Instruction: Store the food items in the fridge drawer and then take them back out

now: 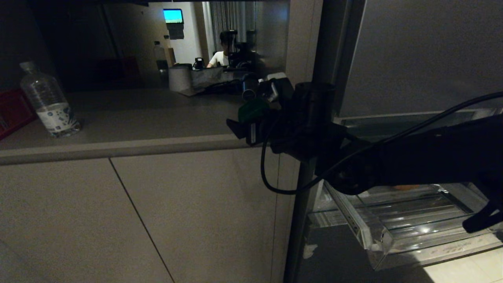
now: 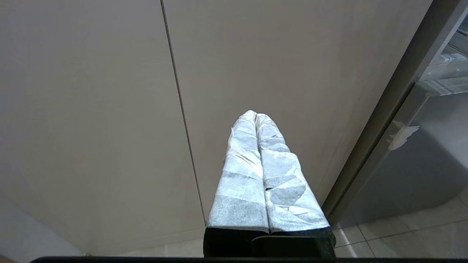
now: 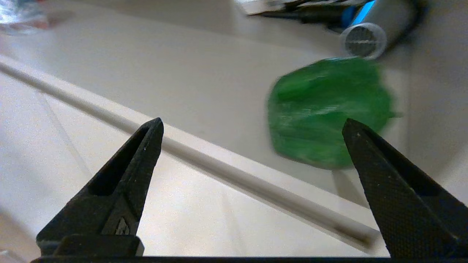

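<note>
Right now the right gripper [image 3: 252, 128], jaws spread wide and empty, hangs near the green pepper [image 3: 329, 113] on the counter [image 3: 204, 84]. It looks light, rounded and glossy, likely slippery; I'd pinch across its widest middle.

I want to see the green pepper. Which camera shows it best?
The right wrist view: the green pepper lies whole on the counter, beyond the open right gripper. The head view shows only a sliver behind the arm; the left wrist view shows none.
</note>
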`<state>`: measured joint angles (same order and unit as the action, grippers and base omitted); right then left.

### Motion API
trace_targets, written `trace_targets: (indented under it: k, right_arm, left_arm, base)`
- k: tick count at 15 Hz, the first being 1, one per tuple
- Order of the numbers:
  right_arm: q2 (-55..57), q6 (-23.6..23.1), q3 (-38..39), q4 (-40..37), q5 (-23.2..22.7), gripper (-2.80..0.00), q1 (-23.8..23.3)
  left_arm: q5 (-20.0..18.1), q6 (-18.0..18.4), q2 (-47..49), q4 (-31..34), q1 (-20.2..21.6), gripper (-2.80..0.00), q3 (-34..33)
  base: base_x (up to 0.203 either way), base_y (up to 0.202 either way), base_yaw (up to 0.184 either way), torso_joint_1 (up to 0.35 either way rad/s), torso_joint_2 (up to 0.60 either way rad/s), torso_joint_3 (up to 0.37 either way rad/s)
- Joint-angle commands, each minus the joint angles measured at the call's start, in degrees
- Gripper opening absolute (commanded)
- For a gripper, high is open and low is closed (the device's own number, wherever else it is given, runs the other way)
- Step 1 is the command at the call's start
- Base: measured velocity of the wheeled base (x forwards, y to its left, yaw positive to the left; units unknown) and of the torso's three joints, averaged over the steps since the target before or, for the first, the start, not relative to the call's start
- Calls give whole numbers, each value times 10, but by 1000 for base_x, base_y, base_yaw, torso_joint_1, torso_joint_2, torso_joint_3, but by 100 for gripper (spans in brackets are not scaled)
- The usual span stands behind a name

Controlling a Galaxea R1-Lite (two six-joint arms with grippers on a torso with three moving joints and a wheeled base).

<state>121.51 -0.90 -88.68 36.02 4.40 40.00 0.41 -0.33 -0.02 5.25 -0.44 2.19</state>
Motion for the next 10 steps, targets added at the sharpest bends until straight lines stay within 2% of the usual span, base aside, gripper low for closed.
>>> trace_targets:
  k: [1, 10]
  right_arm:
    - [28, 11, -25, -1, -10, 0, -5]
    - [105, 27, -130, -12, -12, 0, -25]
  left_arm:
    - [0, 0, 0, 0, 0, -280, 0]
    - [0, 0, 0, 0, 0, -280, 0]
  base:
    - [0, 0, 0, 0, 0, 0]
    - [0, 0, 0, 0, 0, 0]
